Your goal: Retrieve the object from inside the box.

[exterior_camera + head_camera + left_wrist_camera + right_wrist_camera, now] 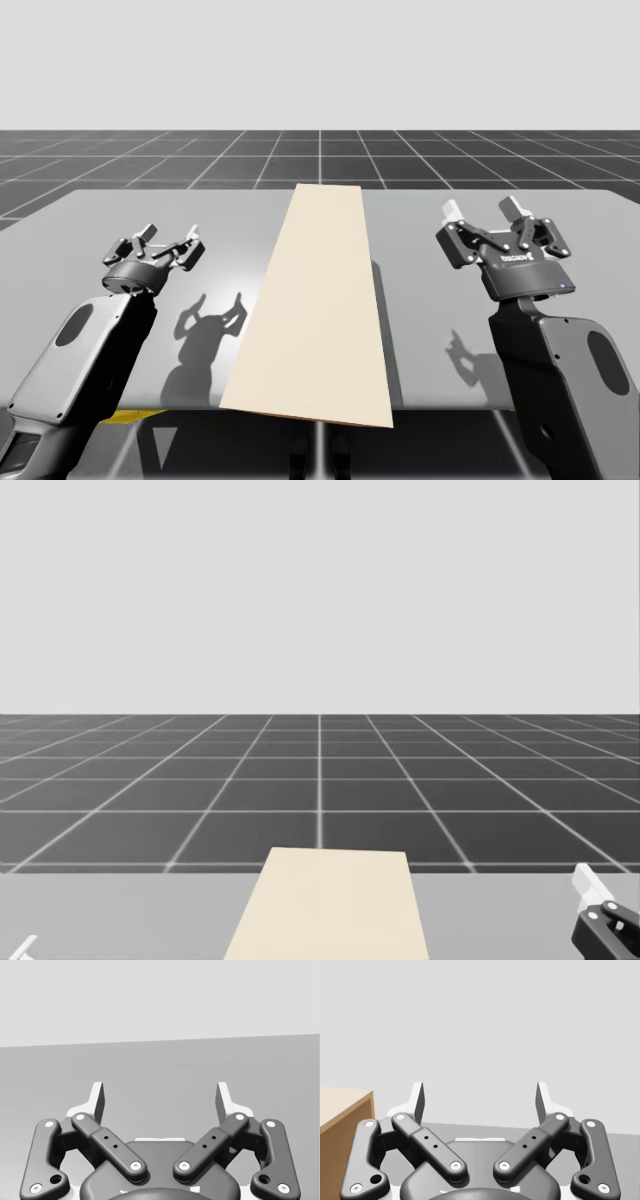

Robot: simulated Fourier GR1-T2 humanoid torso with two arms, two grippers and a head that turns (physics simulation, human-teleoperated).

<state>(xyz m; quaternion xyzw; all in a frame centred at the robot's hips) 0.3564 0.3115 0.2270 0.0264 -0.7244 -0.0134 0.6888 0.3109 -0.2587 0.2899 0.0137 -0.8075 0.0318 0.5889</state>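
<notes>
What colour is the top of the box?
The box has a plain pale beige top with no pattern. The high view shows it best.

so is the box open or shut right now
Open at the side, it seems: the box shows one flat, unbroken beige top from above, but its right side shows a rim around a darker, hollow interior.

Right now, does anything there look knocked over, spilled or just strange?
Nothing stands out. The beige box sits square between my left gripper and my right gripper, both open and touching nothing. Its top shows a plain unbroken face, so whatever is inside is hidden.
</notes>
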